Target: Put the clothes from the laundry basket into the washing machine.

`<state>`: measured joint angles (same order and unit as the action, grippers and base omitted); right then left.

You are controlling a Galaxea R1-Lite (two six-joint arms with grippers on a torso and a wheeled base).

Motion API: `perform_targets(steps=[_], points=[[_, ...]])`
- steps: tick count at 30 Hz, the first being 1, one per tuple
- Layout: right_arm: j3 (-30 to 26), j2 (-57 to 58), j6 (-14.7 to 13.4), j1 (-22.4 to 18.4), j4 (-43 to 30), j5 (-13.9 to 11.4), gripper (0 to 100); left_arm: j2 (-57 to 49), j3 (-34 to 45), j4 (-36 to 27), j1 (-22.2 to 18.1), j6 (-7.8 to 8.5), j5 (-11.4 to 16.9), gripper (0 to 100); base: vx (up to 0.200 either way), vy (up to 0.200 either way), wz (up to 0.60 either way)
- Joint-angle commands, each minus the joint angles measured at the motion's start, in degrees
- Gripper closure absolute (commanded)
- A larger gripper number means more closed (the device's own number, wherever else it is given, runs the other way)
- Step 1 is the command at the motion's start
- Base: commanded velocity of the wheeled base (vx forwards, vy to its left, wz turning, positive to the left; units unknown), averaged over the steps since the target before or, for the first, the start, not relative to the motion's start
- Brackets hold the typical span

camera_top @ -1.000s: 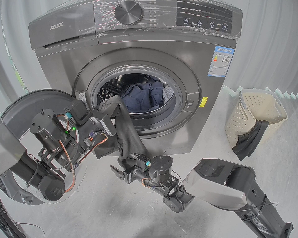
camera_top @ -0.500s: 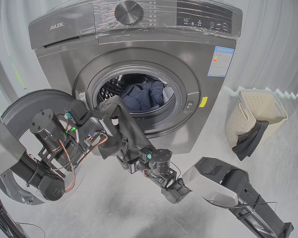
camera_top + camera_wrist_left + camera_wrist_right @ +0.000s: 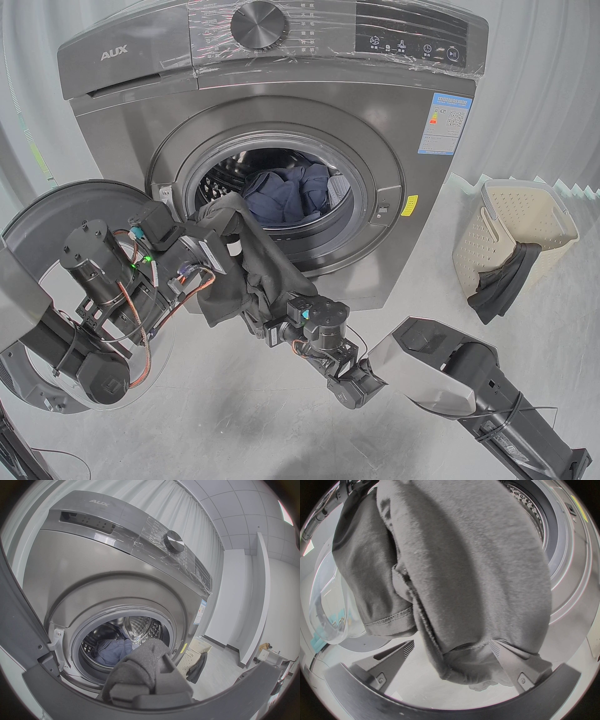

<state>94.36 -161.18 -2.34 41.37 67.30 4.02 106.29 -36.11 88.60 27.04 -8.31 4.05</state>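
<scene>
A dark grey garment [image 3: 262, 265] hangs in front of the lower left rim of the washing machine's [image 3: 400, 119] open drum [image 3: 278, 187], where blue clothes [image 3: 284, 194] lie inside. My left gripper [image 3: 220, 220] is shut on the garment's upper end [image 3: 140, 664] just in front of the opening. My right gripper [image 3: 453, 655] sits below and stands open, with the garment's hanging lower part [image 3: 462, 583] draped over and between its fingers [image 3: 393, 658]. In the head view the cloth hides those fingers.
The machine's round door [image 3: 56, 212] is swung open on the left, behind my left arm. A cream laundry basket [image 3: 519, 219] stands on the floor at the right with a dark garment [image 3: 500, 284] hanging over its front rim. Bare grey floor lies between.
My right gripper has come down and moved toward the machine, bunching the garment's hanging part. The left arm has stayed where it was, still holding the garment.
</scene>
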Motion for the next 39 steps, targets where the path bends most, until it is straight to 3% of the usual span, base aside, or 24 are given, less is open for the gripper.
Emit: perform_targets(steps=[1, 8, 12, 13, 19, 21, 25, 31, 39], points=[[0.0, -0.1, 0.0, -0.2, 0.3, 0.5, 100, 0.1, 0.0, 0.0, -0.1, -0.04, 0.0, 100, 0.0, 0.0, 0.0], [-0.8, 0.4, -0.1, -0.3, 0.8, 0.5, 100, 0.2, -0.1, 0.0, -0.5, -0.04, 0.0, 100, 0.0, 0.0, 0.0], [-4.4, 2.5, 0.1, -0.2, 2.6, 0.5, 100, 0.7, -0.1, 0.0, -0.8, -0.12, 0.0, 100, 0.0, 0.0, 0.0], [-8.9, 4.7, 0.3, 0.3, 4.0, -0.1, 100, 0.8, -0.1, 0.0, -0.9, -0.12, 0.0, 100, 0.0, 0.0, 0.0], [-23.6, 13.9, 0.4, 1.3, 9.0, -2.8, 100, 1.0, -0.6, 0.0, -2.1, -0.12, 0.0, 100, 0.0, 0.0, 0.0], [-32.9, 19.9, 0.4, 1.3, 10.0, -4.6, 100, 1.1, -0.9, 0.0, -2.9, -0.12, 0.0, 100, 0.0, 0.0, 0.0], [-43.5, 28.4, 0.7, 0.3, 11.7, -7.7, 100, 0.8, -1.0, 0.0, -3.5, -0.12, 0.0, 100, 0.0, 0.0, 0.0], [-51.1, 37.9, 1.5, -2.4, 12.9, -11.3, 100, 0.2, -0.8, 0.0, -3.7, -0.12, 0.1, 100, 0.0, 0.0, 0.0], [-53.5, 41.6, 1.5, -6.7, 14.9, -11.5, 100, -1.5, -0.4, 0.0, -3.8, -0.21, 0.2, 100, 0.0, 0.0, 0.0]])
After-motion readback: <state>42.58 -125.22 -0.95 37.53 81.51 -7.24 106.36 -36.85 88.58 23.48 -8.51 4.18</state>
